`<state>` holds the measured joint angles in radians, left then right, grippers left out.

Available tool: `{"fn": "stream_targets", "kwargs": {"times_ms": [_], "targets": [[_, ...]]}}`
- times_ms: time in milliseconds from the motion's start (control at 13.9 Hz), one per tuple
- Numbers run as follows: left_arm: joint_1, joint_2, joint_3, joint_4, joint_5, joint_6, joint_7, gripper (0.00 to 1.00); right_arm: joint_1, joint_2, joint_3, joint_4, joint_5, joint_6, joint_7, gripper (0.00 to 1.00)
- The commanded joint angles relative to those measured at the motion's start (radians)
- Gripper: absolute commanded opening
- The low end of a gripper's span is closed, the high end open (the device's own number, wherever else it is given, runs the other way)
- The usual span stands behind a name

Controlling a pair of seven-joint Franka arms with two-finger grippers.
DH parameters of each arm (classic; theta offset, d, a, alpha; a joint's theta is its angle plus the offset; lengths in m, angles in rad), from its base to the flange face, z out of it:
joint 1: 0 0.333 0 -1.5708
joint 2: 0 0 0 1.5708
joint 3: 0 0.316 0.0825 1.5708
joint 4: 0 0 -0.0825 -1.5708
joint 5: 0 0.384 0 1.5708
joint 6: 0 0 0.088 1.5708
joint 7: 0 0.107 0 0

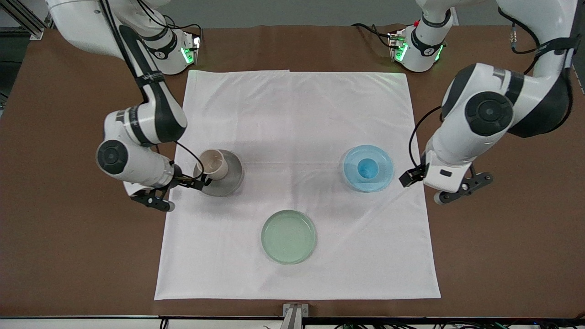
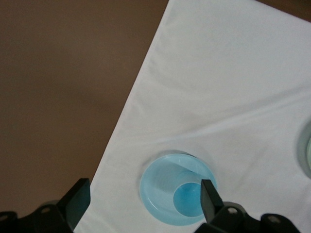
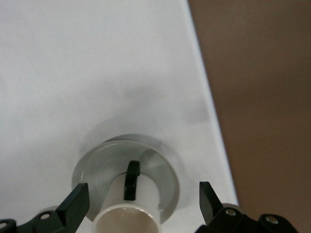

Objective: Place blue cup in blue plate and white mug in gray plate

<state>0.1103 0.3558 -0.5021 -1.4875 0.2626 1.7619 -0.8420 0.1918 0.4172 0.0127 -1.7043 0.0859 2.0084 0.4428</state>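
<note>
Light-blue tapered cup in translucent light-blue round plate; cream-white cylindrical mug, black handle, in gray round plate; pale green plate; white cloth; brown table.

A brown table carries a white cloth, seemingly flat, under three plates.

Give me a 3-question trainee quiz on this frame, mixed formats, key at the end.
1. True or false: the blue cup stands in the blue plate.
2. Which plate holds the white mug? A) gray plate B) green plate C) blue plate
3. Fill in: both the left claw and the right claw are ____ (open/shut).

Key:
1. True.
2. A. The green plate, nearest the front camera, holds nothing.
3. Open. The left claw is above the cloth's edge by the blue plate; the right claw is over the gray plate, its fingers clear of the mug.
</note>
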Motion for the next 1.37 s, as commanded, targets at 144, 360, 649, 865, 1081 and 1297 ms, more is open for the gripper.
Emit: {"fn": "stream_targets", "kwargs": {"times_ms": [144, 360, 649, 865, 1081, 1297], "targets": [[0.106, -0.121, -0.006, 0.053, 0.006, -0.134, 0.226, 1.00, -0.192, -0.076, 0.012, 0.061, -0.080, -0.135, -0.349, 1.00], [0.143, -0.210, -0.006, 0.053, 0.004, -0.205, 0.355, 1.00, -0.265, -0.092, 0.012, 0.207, -0.104, -0.340, -0.421, 1.00], [0.093, -0.305, 0.121, 0.035, -0.075, -0.251, 0.530, 1.00, -0.310, -0.081, 0.013, 0.383, -0.106, -0.499, -0.432, 1.00], [-0.053, -0.369, 0.364, -0.014, -0.189, -0.297, 0.650, 1.00, -0.312, -0.081, 0.013, 0.385, -0.065, -0.528, -0.420, 1.00], [-0.077, -0.408, 0.380, -0.082, -0.191, -0.291, 0.672, 1.00, -0.305, -0.094, 0.016, 0.385, -0.074, -0.551, -0.420, 1.00], [-0.092, -0.435, 0.367, -0.106, -0.210, -0.289, 0.670, 1.00, -0.292, -0.168, 0.012, 0.321, -0.071, -0.554, -0.420, 1.00]]}}
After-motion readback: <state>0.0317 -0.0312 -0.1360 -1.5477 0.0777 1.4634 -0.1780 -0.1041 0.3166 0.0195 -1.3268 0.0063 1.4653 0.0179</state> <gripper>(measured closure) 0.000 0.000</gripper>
